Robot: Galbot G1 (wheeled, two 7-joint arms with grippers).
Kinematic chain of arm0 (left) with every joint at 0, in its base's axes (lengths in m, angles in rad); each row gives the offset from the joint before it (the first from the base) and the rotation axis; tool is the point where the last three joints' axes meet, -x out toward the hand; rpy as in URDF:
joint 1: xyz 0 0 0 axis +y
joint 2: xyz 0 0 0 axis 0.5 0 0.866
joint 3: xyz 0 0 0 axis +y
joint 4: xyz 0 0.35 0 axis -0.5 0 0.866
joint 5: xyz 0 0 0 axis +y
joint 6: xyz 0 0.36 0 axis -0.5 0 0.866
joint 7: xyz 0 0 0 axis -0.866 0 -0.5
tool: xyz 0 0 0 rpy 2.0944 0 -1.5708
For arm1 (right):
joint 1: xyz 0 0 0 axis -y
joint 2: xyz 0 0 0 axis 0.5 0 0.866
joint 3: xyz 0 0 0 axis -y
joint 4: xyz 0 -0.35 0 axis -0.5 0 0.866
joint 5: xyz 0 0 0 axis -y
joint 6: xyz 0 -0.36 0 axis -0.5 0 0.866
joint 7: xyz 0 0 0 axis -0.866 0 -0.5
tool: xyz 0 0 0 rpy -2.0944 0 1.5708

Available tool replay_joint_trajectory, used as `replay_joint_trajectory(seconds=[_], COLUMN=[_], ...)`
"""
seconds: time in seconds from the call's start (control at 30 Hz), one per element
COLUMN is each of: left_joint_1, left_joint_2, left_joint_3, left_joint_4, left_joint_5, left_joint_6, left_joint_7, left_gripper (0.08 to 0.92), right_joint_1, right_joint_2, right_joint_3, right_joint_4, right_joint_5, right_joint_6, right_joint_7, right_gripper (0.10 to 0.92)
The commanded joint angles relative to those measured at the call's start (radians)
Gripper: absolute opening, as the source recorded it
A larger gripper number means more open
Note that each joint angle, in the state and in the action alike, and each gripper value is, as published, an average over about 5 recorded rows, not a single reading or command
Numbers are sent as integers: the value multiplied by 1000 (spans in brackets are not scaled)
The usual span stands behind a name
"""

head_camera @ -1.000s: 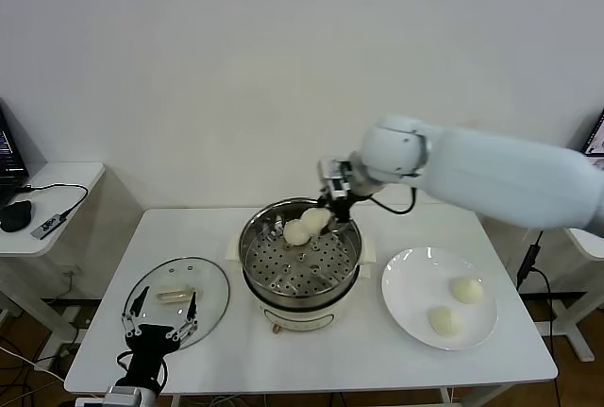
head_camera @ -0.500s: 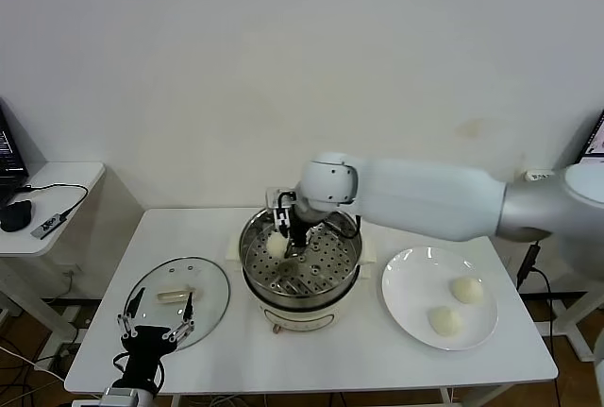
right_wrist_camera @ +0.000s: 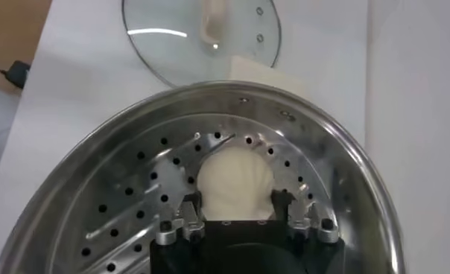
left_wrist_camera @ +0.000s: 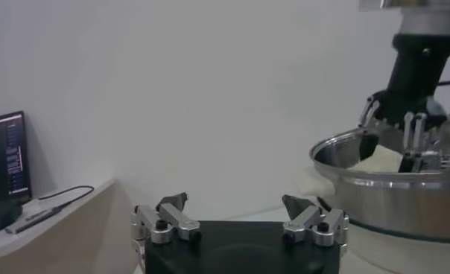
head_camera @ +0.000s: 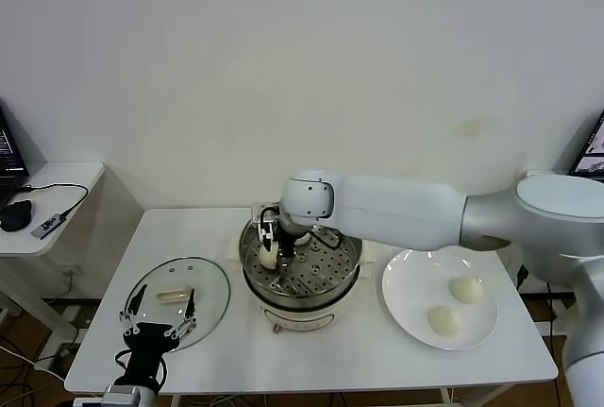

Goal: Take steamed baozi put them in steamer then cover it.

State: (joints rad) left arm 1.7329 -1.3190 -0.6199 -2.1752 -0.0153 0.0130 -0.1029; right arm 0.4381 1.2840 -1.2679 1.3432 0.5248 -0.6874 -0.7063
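Cream-white dough, a steamed baozi (right_wrist_camera: 235, 181), is sitting on the perforated tray inside the steamer (head_camera: 253, 254) near its left wall, with the right gripper (right_wrist_camera: 238, 211) straddling it, jaws parted beside it rather than pinching. If that gripper is lifting away crookedly, a finger may be dragging the bun or catching the steel rim, while two more baozi (head_camera: 466, 289) are waiting on the white plate (head_camera: 408, 279). The cover (head_camera: 209, 284) is lying on the table (head_camera: 359, 350) near the left gripper (head_camera: 159, 315), jaws spread wide; no readable writing is showing.
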Motion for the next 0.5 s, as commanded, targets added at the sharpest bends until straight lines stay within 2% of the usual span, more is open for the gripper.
replay_joint_trajectory(seconds=[0.03, 0.13, 0.3, 0.5], left_joint_1=[1, 2, 3, 0], left_joint_2=[1, 3, 3, 5], left_joint_3=[-1, -2, 2, 10], left_joint_4=[-1, -2, -6, -8], left_joint_5=[0, -1, 0, 4], left_joint_6=[0, 0, 0, 1], left_joint_7=[0, 0, 0, 0], left_gripper=[823, 823, 823, 823], right_joint_1=[59, 126, 219, 274], right_joint_2=[-35, -94, -221, -402], right_joint_3=[9, 16, 19, -4], right_joint_4=[29, 65, 139, 254], right_joint_5=[-21, -45, -97, -172], right_joint_6=[21, 72, 166, 256], right_joint_7=[-95, -193, -313, -384], right_gripper=[769, 813, 822, 823])
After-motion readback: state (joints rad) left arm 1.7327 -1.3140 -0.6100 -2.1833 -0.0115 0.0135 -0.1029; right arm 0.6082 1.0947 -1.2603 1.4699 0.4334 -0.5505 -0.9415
